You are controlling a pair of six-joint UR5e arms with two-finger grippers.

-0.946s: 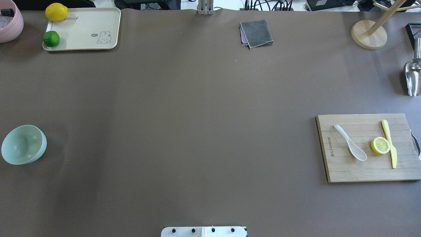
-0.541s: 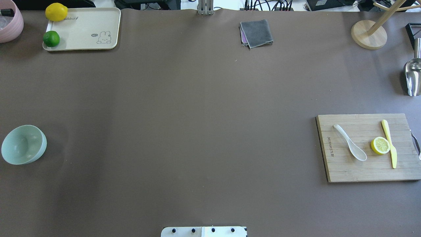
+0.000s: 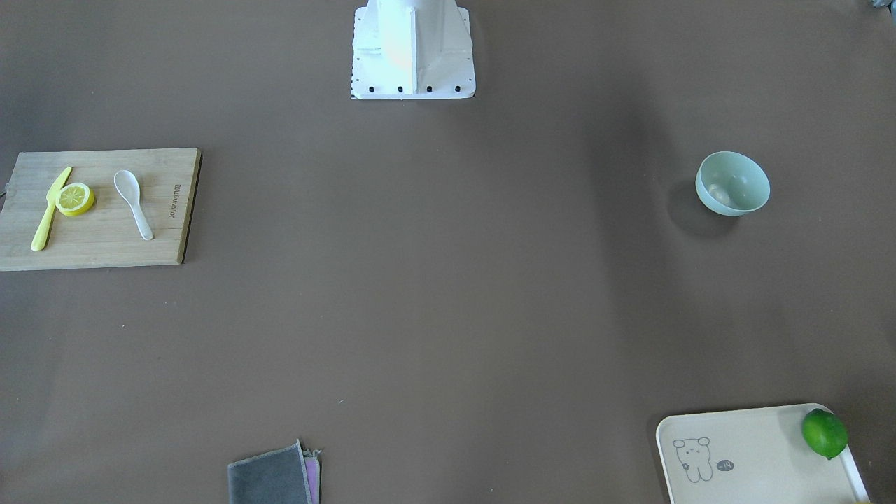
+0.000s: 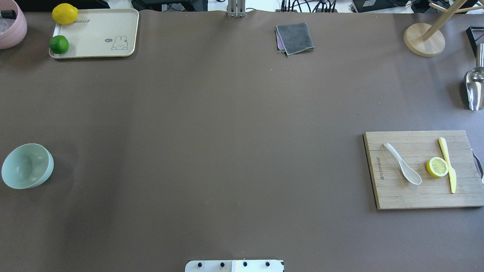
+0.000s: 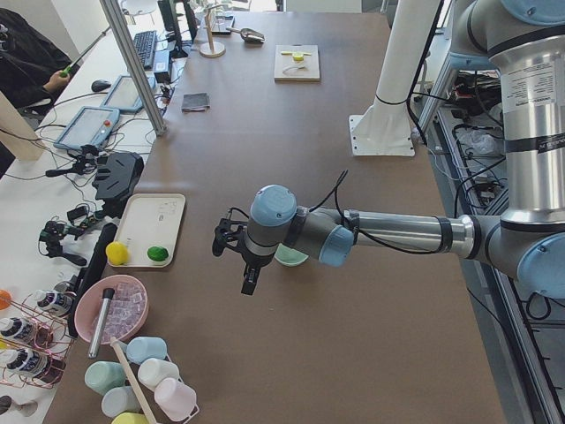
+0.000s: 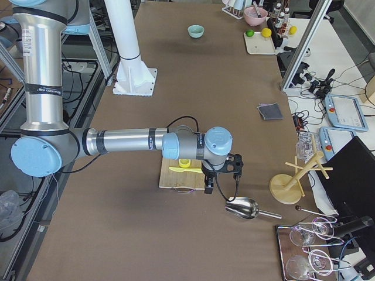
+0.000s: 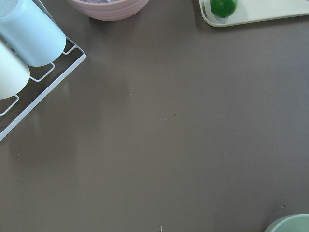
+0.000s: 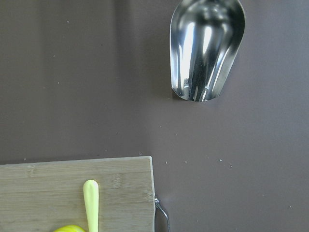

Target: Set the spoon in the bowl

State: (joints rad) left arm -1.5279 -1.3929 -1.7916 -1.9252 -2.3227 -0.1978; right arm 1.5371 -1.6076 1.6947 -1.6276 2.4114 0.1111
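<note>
The white spoon (image 4: 402, 164) lies on the wooden cutting board (image 4: 416, 196) at the right, scoop towards the robot; it also shows in the front-facing view (image 3: 133, 203). The mint-green bowl (image 4: 27, 166) stands empty at the table's far left edge (image 3: 732, 183). My left gripper (image 5: 248, 284) shows only in the exterior left view, hovering beside the bowl; I cannot tell whether it is open. My right gripper (image 6: 208, 186) shows only in the exterior right view, above the board's outer edge; I cannot tell its state either.
A yellow knife (image 4: 448, 164) and a lemon half (image 4: 437, 167) share the board. A metal scoop (image 4: 474, 88) lies beyond it. A cream tray (image 4: 98, 34) with a lime and a lemon, a grey cloth (image 4: 295, 37) and a wooden stand (image 4: 423, 39) sit at the back.
</note>
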